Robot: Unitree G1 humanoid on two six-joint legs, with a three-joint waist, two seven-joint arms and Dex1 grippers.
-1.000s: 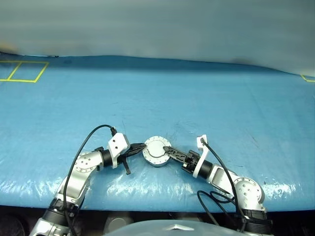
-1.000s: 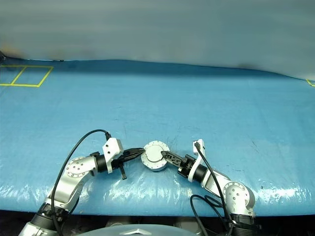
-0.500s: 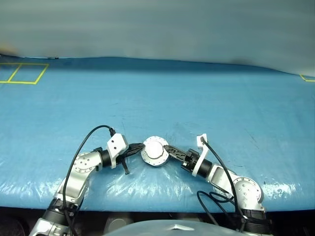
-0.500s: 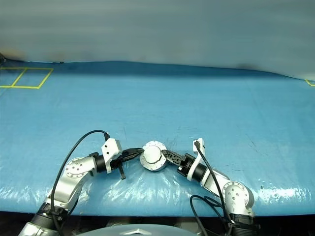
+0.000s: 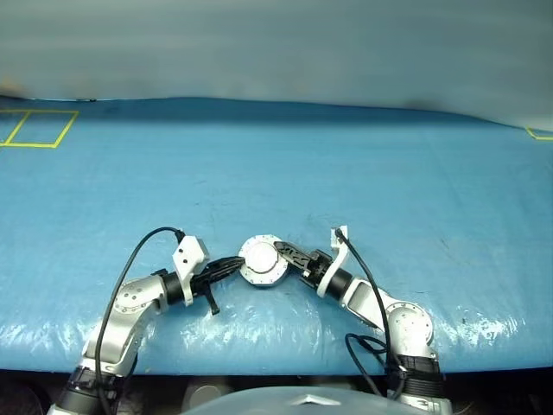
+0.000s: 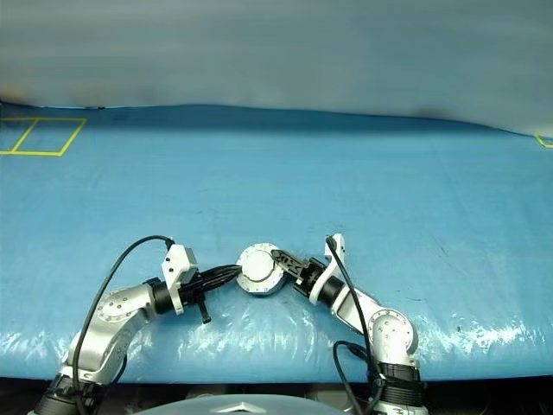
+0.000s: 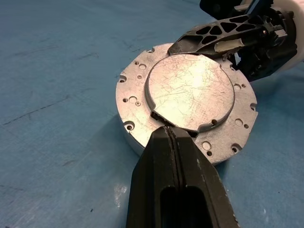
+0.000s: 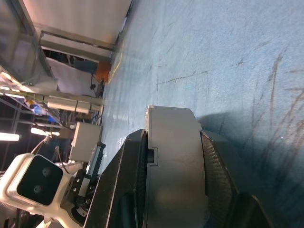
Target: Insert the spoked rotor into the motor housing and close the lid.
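Two pincers flank my lid (image 7: 190, 90): left pincer (image 7: 171, 135) together at its 9 o'clock, right pincer (image 5: 289, 257) clamped across lid+motor housing (image 7: 142, 142) at 3.

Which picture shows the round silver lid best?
The left wrist view: the lid faces the camera, plain and scratched, closed on the housing. The eye views show it from above, far off. The right wrist view shows its edge between the right gripper's fingers.

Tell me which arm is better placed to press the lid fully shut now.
Probably the left: the left gripper is shut, its tips on the lid. The right gripper already clamps the motor housing between its fingers.
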